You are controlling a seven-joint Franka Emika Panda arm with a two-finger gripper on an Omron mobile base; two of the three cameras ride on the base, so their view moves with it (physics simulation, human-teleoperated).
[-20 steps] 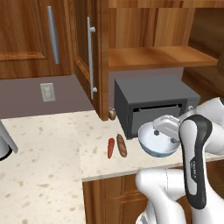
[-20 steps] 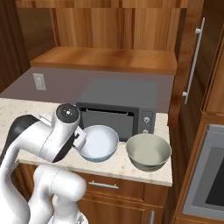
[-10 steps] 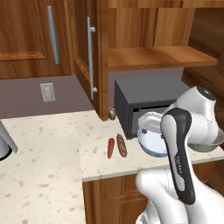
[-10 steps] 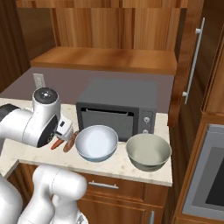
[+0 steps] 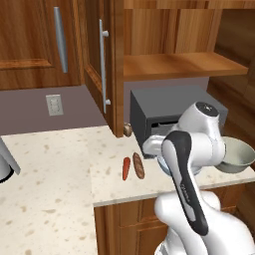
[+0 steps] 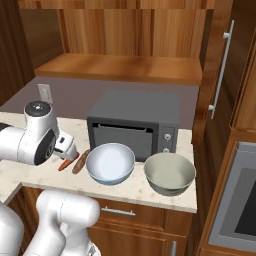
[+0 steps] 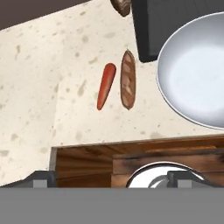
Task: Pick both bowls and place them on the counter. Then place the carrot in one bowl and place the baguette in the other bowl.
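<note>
On the speckled counter [image 7: 39, 65] the carrot [image 7: 106, 85] lies just beside the baguette [image 7: 127, 78], so the gripper's [image 7: 111, 178] wide-spread fingers could easily snag both.

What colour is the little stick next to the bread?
Orange-red; the carrot shows best in the hand view, beside the brown baguette.

Two bowls [image 6: 110, 163] [image 6: 169, 173], one carrot [image 7: 106, 85], one baguette [image 7: 127, 79], one microwave [image 6: 135, 123].
</note>
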